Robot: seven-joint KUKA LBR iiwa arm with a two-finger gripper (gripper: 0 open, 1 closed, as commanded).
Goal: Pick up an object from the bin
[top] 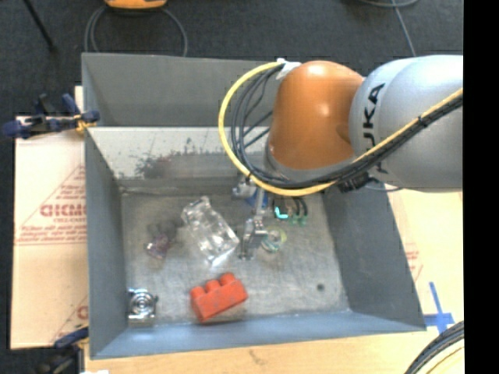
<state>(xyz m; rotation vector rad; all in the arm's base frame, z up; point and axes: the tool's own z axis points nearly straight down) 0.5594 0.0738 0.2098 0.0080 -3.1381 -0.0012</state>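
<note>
Arm (405, 123) over scuffed bin (312, 287), blk floor (234, 14)

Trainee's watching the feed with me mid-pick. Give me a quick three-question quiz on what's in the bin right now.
1. True or false: the orange toy brick lies apart from the gripper, nearer the view's bottom edge.
2. Fill in: the small shiny metal part sits in the bin's lower-____ corner of the view.
3. Which lies closest to the gripper? A) clear plastic piece B) orange toy brick C) small shiny metal part
Key: 1 true; 2 left; 3 A.
</note>
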